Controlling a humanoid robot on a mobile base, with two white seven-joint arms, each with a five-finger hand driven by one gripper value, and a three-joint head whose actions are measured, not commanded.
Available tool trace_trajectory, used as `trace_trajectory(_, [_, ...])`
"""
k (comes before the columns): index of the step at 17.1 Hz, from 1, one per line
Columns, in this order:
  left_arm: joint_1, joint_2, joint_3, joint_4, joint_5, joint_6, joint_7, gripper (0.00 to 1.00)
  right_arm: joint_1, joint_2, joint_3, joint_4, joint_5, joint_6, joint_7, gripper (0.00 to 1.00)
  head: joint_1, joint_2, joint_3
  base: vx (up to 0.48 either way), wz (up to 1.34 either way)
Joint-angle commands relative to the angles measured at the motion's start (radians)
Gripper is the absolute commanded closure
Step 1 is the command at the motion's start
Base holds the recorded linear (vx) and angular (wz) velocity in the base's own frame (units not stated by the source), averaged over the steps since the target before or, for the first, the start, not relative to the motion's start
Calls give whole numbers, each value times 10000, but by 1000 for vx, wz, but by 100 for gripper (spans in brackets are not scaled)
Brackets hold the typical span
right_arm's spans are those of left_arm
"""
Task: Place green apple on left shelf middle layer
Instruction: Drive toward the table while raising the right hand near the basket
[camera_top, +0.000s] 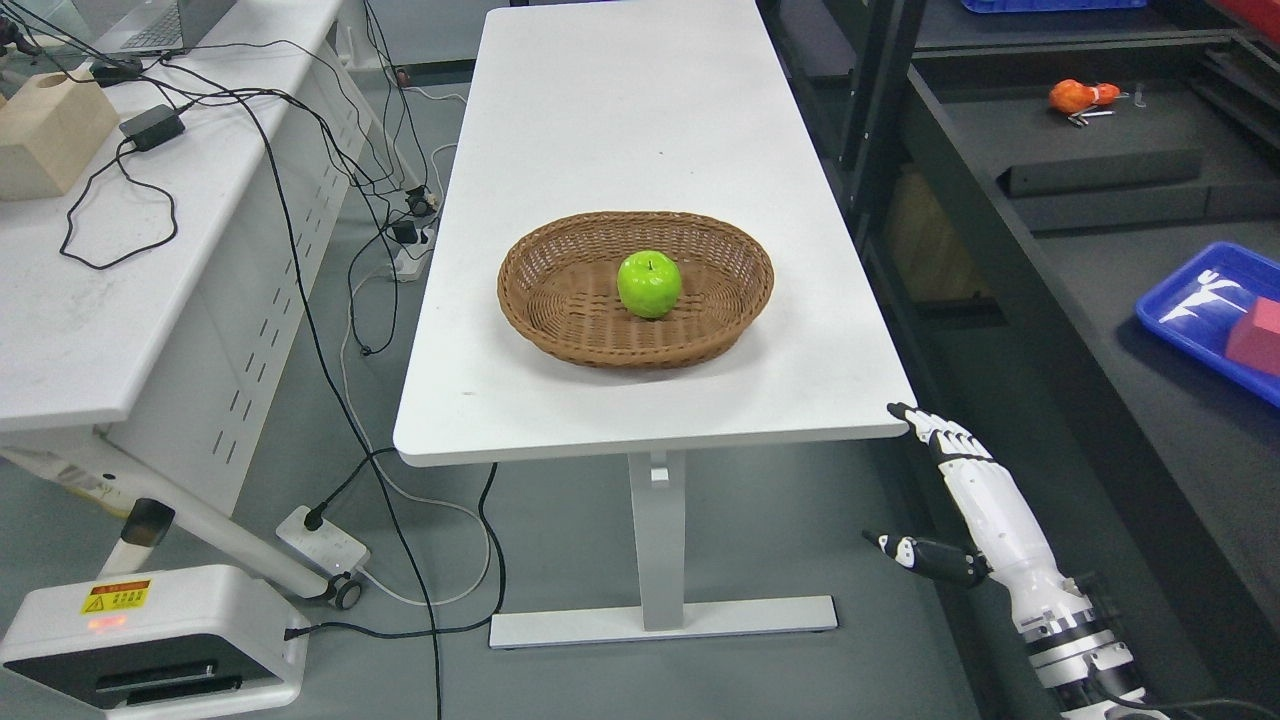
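A green apple (649, 284) sits upright in the middle of a brown wicker basket (720, 318) on a white table (620, 120). My right hand (945, 480) comes in from the lower right, below and just off the table's near right corner. Its fingers are straight and close together, the thumb sticks out to the left, and it holds nothing. It is well apart from the apple. My left arm is out of view.
A dark shelf unit (1100, 230) stands to the right, with a blue tray (1200, 310) and an orange object (1075, 97) on it. A second white table (90, 300) with cables stands at left. A white base unit (150, 640) sits on the floor at lower left.
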Motion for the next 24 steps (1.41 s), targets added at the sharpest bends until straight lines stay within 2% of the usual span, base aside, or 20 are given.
trace_trajectory(1, [1, 175, 0, -1, -1, -7, -8, 0, -61, -747, -445, -111, 683, -193, -1, 0, 0, 0, 0, 407, 120])
trace_trajectory(4, [1, 175, 0, 14, -1, 8, -8, 0, -122, -701, -476, -111, 409, -623, -2, 0, 0, 0, 0, 482, 209])
trace_trajectory(7, [1, 175, 0, -1, -1, -7, -8, 0, -153, -838, -964, -111, -1136, -974, 105, 0, 0, 0, 0, 358, 109])
trace_trajectory(8, [1, 175, 0, -1, -1, -7, -8, 0, -198, -1082, -1164, -111, -1492, -1341, 258, 0, 0, 0, 0, 277, 30])
trace_trajectory(10, [1, 175, 0, -1, -1, -7, -8, 0, -214, -1803, -1181, -111, -1586, -2109, 1434, 0, 0, 0, 0, 287, 106])
trace_trajectory(13, [1, 175, 0, -1, -1, -7, 7, 0, -260, -2065, -1060, -111, -1618, -2249, 2405, 0, 0, 0, 0, 203, 109])
trace_trajectory(17, [1, 175, 0, -1, -1, -7, -8, 0, -428, -2603, -905, -127, -1800, -2999, 2591, 0, 0, 0, 0, 101, 40])
trace_trajectory(20, [1, 175, 0, -1, -1, -7, -8, 0, -948, -2894, -920, -127, -2795, -3506, 2591, 0, 0, 0, 0, 35, 0])
trace_trajectory(22, [1, 175, 0, -1, -1, 8, -8, 0, -1332, -2773, -677, -111, -2937, -3431, 2698, 0, 0, 0, 0, -3, -14])
trace_trajectory(24, [1, 175, 0, -1, -1, -7, -8, 0, -1425, -2330, 225, -111, -2785, -2989, 2836, 0, 0, 0, 0, 0, 0])
